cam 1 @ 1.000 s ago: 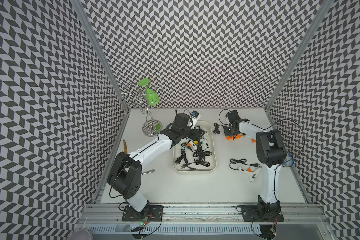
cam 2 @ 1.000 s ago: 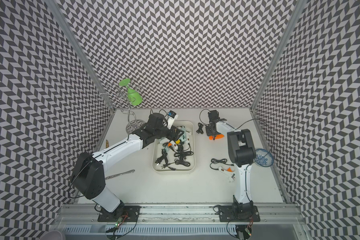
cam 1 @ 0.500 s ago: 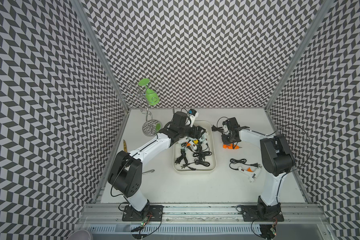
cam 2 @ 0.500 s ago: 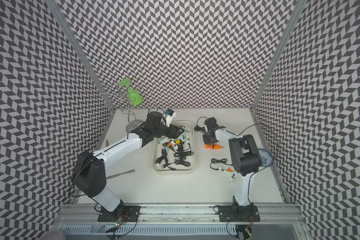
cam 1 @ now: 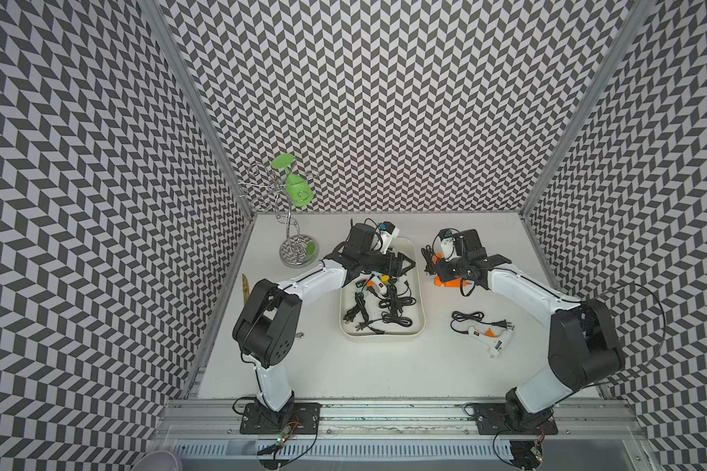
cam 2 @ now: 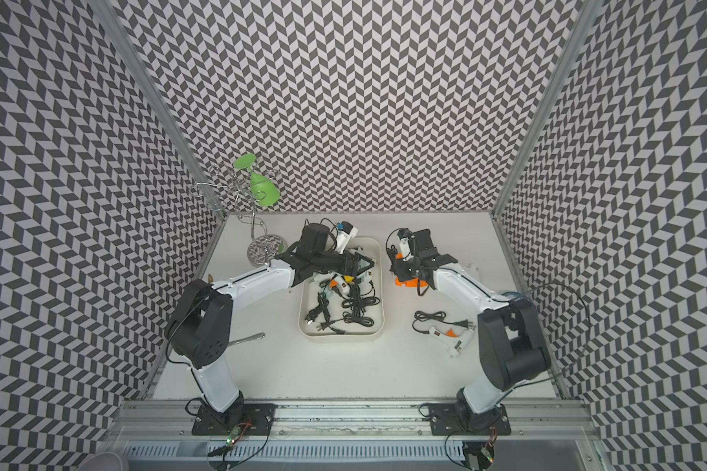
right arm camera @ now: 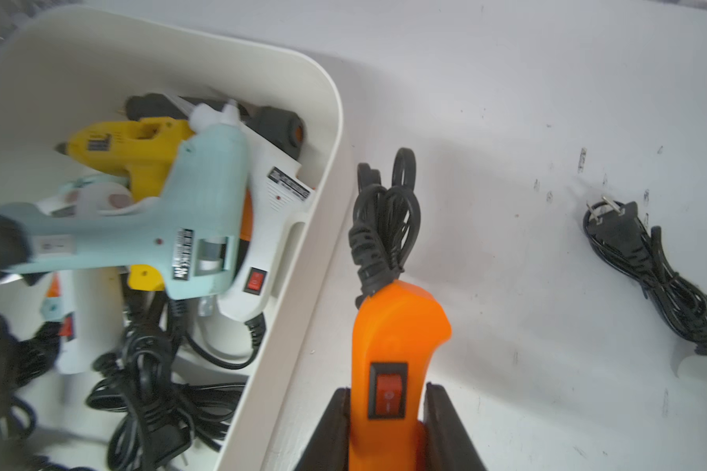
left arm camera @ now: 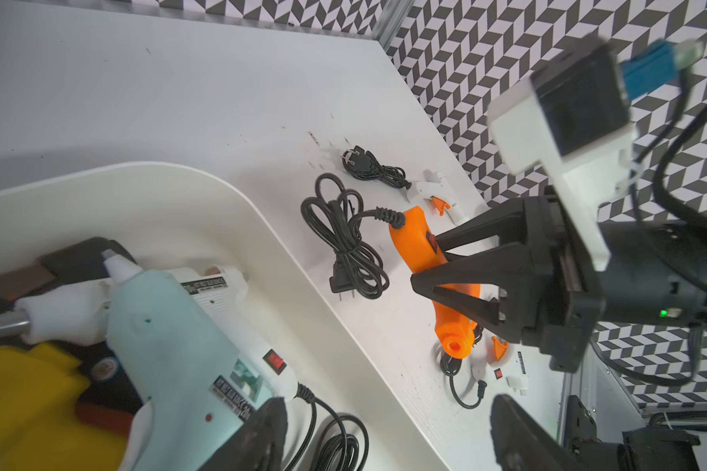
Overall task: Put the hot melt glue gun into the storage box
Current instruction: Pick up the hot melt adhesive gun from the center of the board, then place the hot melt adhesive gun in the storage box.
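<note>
My right gripper is shut on the orange hot melt glue gun at its handle, near the red switch. The gun is just right of the storage box, with its black cord bundled at the handle end. I cannot tell whether it is clear of the table. The cream-white storage box holds several glue guns, among them a light blue one and a yellow one, plus black cords. My left gripper is open over the box's far end, holding nothing.
A white glue gun with its cord lies on the table right of the box. Another white one lies behind the right arm. A wire rack with a green glass stands back left. A spoon lies left and a blue-patterned bowl is far right.
My right gripper has closed on the orange glue gun and drawn it slightly toward the front, its elbow swinging out to the right. The left arm has shifted a little, its elbow moving back and to the right and its gripper turning.
</note>
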`<state>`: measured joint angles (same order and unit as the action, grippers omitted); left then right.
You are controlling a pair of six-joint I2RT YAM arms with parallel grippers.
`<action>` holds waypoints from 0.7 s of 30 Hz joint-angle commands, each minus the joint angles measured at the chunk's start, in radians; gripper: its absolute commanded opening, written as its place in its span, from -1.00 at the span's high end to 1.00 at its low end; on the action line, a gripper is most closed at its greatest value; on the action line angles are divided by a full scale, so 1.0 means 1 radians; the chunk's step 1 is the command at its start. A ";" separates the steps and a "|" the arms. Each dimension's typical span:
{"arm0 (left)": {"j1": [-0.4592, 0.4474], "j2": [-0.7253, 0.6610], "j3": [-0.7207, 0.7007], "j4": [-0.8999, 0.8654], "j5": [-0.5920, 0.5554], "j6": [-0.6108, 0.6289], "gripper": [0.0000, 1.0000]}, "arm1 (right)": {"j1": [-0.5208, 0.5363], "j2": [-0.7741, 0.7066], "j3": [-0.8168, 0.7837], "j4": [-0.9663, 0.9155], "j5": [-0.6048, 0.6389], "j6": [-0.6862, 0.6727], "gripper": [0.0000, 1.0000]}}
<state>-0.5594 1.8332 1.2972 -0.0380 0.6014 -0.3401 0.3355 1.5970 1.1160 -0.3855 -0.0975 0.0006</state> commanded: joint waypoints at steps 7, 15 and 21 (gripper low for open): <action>-0.043 0.070 0.087 0.102 0.072 -0.104 -0.66 | 0.018 -0.055 -0.030 0.071 -0.133 0.001 0.62; -0.085 0.114 0.104 0.103 0.086 -0.115 -0.66 | 0.047 -0.085 -0.034 0.111 -0.175 0.013 0.63; -0.083 0.132 0.109 0.132 0.050 -0.168 -0.66 | 0.073 -0.140 -0.042 0.145 -0.184 0.024 0.64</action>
<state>-0.6193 1.9491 1.3769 0.0444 0.6590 -0.4763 0.3691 1.5227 1.0721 -0.3595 -0.2218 0.0154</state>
